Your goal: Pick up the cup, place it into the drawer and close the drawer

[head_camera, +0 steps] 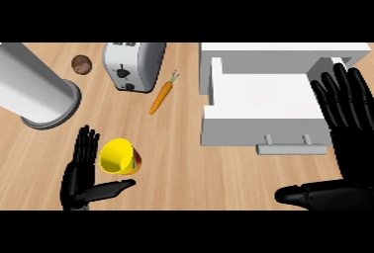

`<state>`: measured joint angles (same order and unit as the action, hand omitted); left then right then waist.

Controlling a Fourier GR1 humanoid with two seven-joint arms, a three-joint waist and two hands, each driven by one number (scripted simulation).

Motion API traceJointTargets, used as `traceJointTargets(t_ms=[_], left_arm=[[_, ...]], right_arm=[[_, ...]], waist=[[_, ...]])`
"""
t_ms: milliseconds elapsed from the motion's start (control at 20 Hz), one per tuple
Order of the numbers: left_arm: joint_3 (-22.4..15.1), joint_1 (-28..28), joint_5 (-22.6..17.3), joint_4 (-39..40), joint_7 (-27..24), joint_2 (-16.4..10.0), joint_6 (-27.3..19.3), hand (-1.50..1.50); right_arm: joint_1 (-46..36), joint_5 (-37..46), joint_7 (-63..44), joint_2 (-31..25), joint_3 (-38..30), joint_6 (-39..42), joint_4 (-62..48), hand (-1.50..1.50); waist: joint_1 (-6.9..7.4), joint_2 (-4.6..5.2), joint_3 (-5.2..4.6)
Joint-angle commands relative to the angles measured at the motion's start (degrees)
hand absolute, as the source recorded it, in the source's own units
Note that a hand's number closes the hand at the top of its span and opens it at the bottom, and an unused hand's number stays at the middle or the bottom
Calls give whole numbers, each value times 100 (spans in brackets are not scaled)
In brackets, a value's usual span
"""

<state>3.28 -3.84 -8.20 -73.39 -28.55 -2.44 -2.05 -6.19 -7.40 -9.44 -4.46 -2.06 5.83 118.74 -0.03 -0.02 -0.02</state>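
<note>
Far beyond the left hand (77, 182), up and to its left, a big grey cylinder (36, 91) stands on the table (190, 173). A small brown round thing (82, 64) lies just beside the cylinder. The left hand is spread, fingers straight and thumb stretched out to its right. The yellow cup (119, 156) stands upright in the angle between those fingers and the thumb, its mouth turned up toward the head view. It is just beside the fingers, but contact cannot be told.

Well beyond the cup stand a toaster (131, 64) and, to its right, a carrot (162, 96). Further right the white drawer (234, 131) is pulled open, its handle (292, 147) facing the robot. The right hand (349, 143) is open with straight fingers at the drawer's right side, partly covering that wall.

The step in hand looks like the pick-up, and nothing is grasped yet. Next, the left hand would need to curl fingers and thumb round the cup's wall, then lift. The cup must then travel right, well past the carrot, and go down inside the drawer. The right hand seems well placed to push the drawer front shut afterwards.
</note>
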Motion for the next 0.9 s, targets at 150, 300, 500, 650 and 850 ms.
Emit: traceJointTargets(t_ms=[150, 300, 500, 650, 850], left_arm=[[348, 345, -76, 854, -466, -219, 223, -150], [235, 429, 91, 1484, -981, 72, 79, -150], [142, 128, 31, 951, -603, -137, 324, -150], [310, 460, 46, 1799, -1241, -55, 275, -150], [407, 896, -23, 2372, -1480, -142, 509, -150]], right_arm=[[-16, 108, -37, 73, 117, -39, -74, -150], [-119, -64, -121, -57, -87, 32, 27, -150], [76, -40, 435, 44, -91, 155, -321, -150], [-89, -14, -191, 3, 38, 12, 90, -150], [216, 57, -4, 117, 137, 11, 246, -150]], waist=[[4, 1, 1], [-2, 2, 1], [12, -1, 3], [3, 0, 1], [-5, 0, 1]])
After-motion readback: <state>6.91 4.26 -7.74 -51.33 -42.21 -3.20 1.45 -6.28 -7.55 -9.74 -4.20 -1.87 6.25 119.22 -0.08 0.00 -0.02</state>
